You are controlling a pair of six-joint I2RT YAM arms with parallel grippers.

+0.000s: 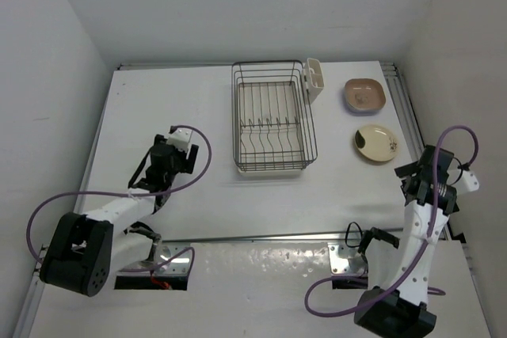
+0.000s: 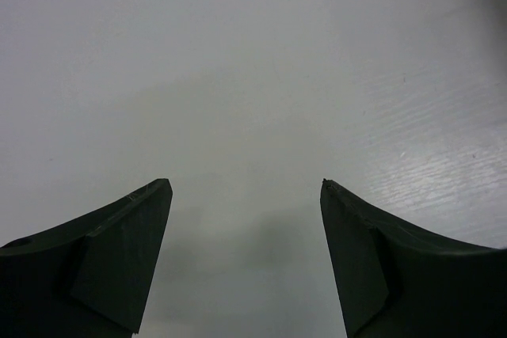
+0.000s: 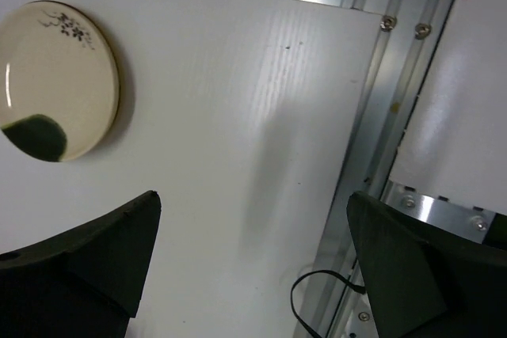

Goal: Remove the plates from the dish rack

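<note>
The silver wire dish rack [image 1: 273, 120] stands at the middle back of the table with no plates in it; its white cutlery cup [image 1: 314, 80] is clipped to the far right corner. A pinkish-beige rounded-square plate [image 1: 364, 96] and a round cream plate [image 1: 376, 143] with a dark patch lie on the table right of the rack. The cream plate also shows in the right wrist view [image 3: 55, 81]. My left gripper [image 1: 184, 138] is open and empty over bare table [image 2: 245, 195], left of the rack. My right gripper [image 1: 420, 172] is open and empty [image 3: 253, 203], near the cream plate.
An aluminium frame rail [image 3: 372, 140] runs along the table's right edge beside my right gripper; a black cable loop [image 3: 317, 302] lies at the front edge. White walls [image 1: 47, 77] close in the table on left, back and right.
</note>
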